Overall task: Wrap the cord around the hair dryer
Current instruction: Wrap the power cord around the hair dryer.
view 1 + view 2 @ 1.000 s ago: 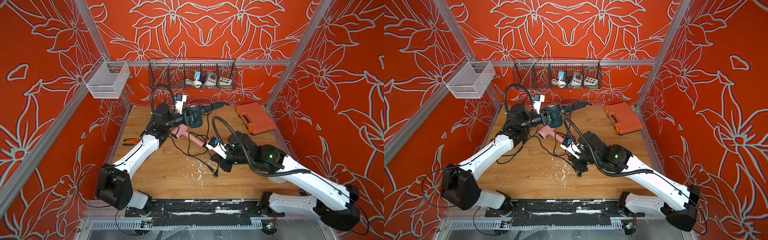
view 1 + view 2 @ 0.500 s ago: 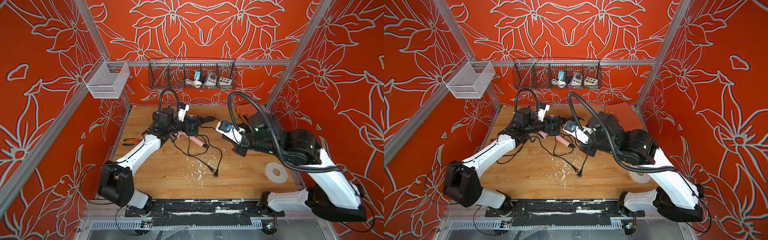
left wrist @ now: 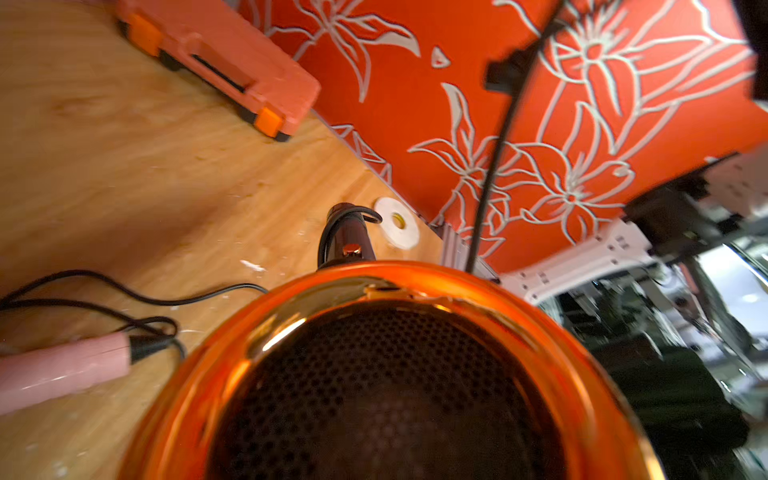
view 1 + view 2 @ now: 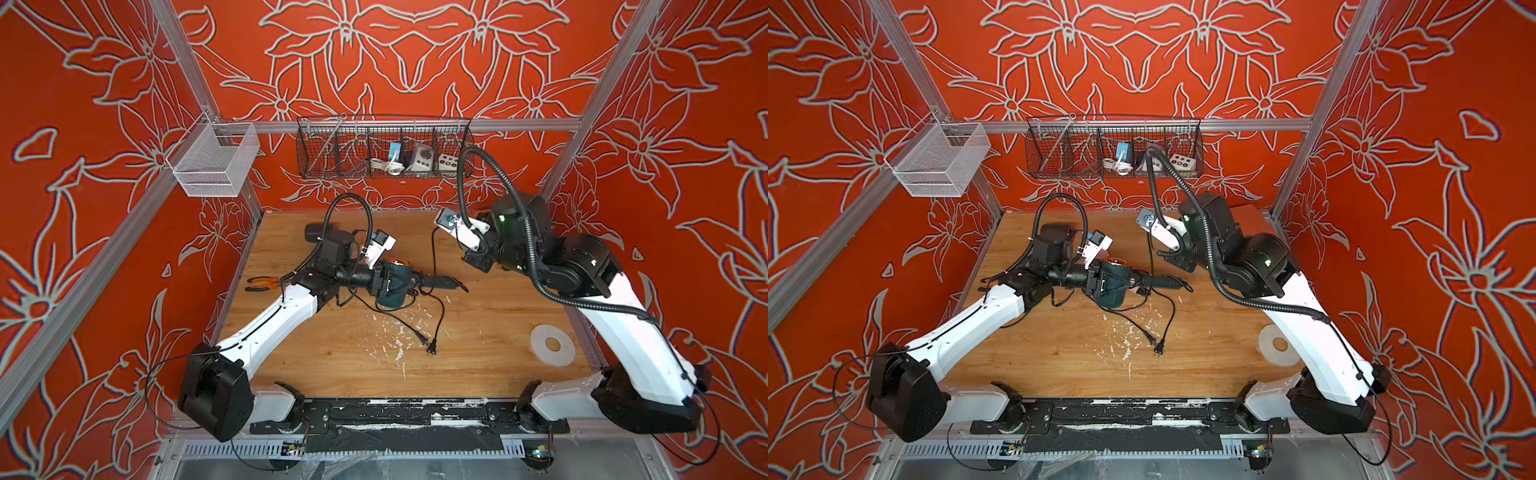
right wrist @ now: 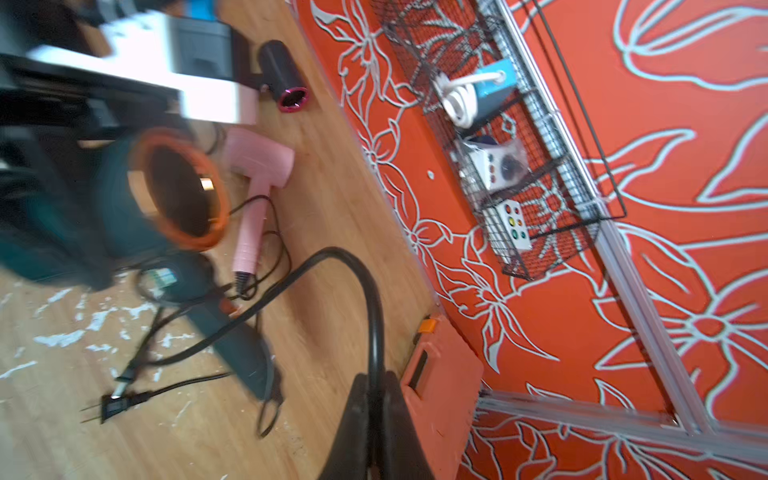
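**Subject item.** The hair dryer (image 4: 399, 291) is held above the middle of the table (image 4: 332, 374), somewhat towards the back wall. It has a dark teal barrel with a bright copper-orange rim (image 3: 291, 307) around a black honeycomb grille (image 3: 395, 395). The grille end faces upward in both top views. A dark handle (image 4: 440, 282) runs out sideways towards the right arm and carries a small copper button (image 3: 352, 249). The barrel is held well clear of the wood.

**Cord.** The cord (image 5: 377, 324) is thin and black. One run rises steeply from beside the handle to the right gripper. The remainder is wound around the dryer's handle. A short loop shows at the handle's end (image 3: 365, 216). Strands bunch where the handle meets the barrel. Another dryer's two-pronged plug (image 4: 432, 348) lies flat on the wood, with a second cord end just beside it.

**Left gripper.** The left gripper (image 4: 385, 284) has its jaws part-spread and clamped across the teal barrel.

**Right gripper.** The right gripper (image 5: 372, 386) is raised above the table, well apart from the dryer. Its fingers are pressed together on the cord.

**Adjacent.** A pink hair dryer (image 5: 257, 166) lies just behind the teal one.
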Robot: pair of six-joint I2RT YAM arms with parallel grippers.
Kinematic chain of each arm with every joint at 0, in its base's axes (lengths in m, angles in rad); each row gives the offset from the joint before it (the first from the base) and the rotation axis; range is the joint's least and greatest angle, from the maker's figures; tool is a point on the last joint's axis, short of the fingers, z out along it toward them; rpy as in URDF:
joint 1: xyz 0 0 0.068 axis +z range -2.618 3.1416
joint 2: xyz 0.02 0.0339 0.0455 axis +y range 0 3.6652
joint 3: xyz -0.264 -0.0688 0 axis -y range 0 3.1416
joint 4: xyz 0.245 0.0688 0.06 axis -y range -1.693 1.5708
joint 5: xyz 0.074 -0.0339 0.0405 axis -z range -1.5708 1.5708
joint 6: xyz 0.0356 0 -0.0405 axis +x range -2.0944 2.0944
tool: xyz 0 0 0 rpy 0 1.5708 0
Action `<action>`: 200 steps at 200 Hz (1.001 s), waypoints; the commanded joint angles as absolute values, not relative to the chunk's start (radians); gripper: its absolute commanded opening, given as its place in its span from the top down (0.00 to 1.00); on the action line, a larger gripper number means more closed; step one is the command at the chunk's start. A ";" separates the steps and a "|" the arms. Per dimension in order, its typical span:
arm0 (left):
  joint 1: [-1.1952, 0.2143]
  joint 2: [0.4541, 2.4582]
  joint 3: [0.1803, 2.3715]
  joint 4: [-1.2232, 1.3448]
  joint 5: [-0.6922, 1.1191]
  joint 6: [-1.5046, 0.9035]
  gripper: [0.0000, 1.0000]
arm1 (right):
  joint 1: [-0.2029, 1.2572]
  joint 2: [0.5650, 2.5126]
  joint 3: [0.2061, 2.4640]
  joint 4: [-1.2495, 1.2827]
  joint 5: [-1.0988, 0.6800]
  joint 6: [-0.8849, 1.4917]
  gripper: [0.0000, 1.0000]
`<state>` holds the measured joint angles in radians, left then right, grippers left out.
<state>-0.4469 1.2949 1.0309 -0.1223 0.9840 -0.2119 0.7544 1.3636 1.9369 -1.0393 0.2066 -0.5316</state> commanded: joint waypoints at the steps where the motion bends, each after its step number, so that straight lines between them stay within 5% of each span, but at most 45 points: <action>1: -0.512 1.233 1.049 -0.105 1.171 -0.175 1.00 | 0.671 1.385 1.977 -0.972 0.105 -0.592 1.00; 42: -0.566 1.180 1.026 0.160 1.281 -0.373 1.00 | 0.529 1.416 1.893 -0.893 -0.094 -0.543 1.00; 111: -0.550 1.174 1.087 0.464 1.242 -0.584 1.00 | 0.276 1.335 1.437 -0.559 -0.556 -0.263 1.00; 200: -0.395 1.296 1.147 0.912 1.065 -0.956 1.00 | 0.219 1.289 1.171 -0.282 -0.758 0.002 1.00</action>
<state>-0.4198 1.2671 1.0878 0.6678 1.1328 -0.8165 0.2222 1.3060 1.2289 -0.4034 -0.6586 -0.1001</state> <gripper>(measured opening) 0.726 0.066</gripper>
